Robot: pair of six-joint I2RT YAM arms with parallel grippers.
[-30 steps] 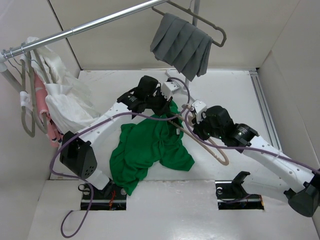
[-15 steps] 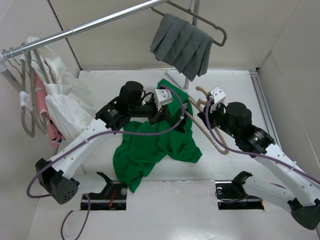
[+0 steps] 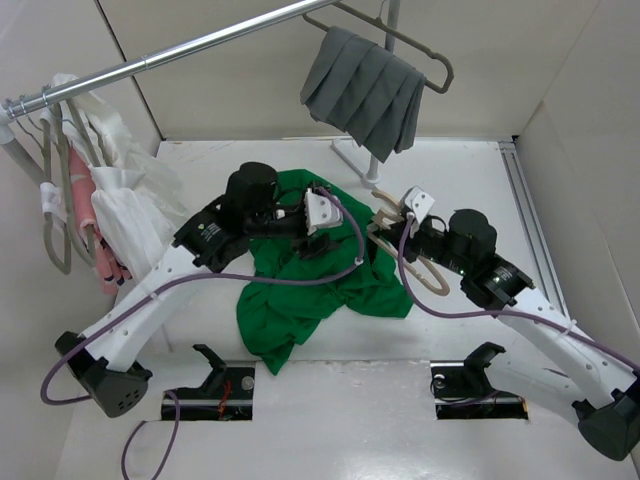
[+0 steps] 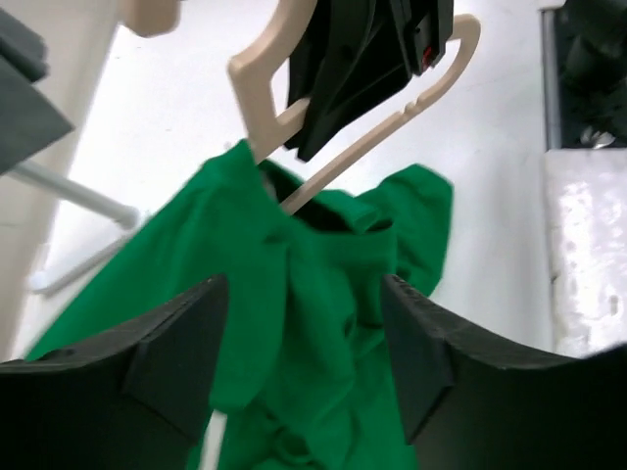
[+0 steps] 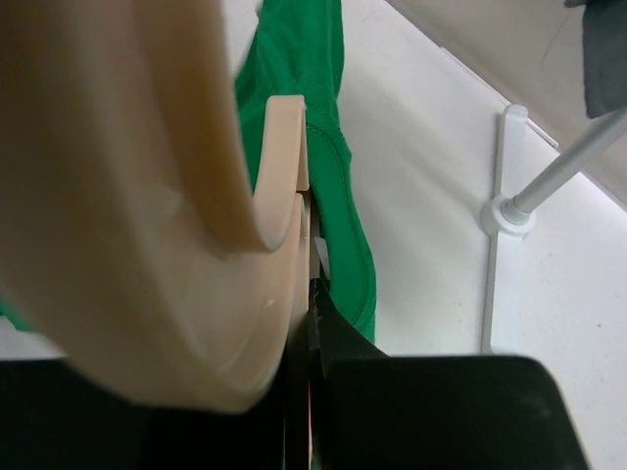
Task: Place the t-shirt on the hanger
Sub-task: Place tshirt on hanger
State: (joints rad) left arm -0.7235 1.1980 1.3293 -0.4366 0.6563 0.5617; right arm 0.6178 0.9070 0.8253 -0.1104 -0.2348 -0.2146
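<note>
T-shirt (image 3: 330, 285): is lying crumpled on the table (image 3: 480, 180) between the two arms, with its collar end rising toward the hanger.
Hanger (image 3: 432, 280): is being carried above the table. In the left wrist view one slim arm is going into the neck opening of the green cloth, and the other arm is sticking out bare.
Right gripper (image 3: 398, 238): is clamping the hanger close to its hook, so the hanger is firmly held.
Left gripper (image 4: 302, 294): is hovering over the collar with its jaws standing apart. Green cloth is showing beyond them, but nothing is pinched.
Key relation: most of the shirt is lying on the left side of the hanger, toward the left arm. The long axis of the hanger is running slantwise, its covered end pointing into the cloth and its bare end pointing to the near right.
Nearer arm: the left one is standing over the cloth, so I am judging it the better placed to take the collar.
Coming move, as I am judging it: the collar is needing a pull across the hook and over the bare arm.
</note>
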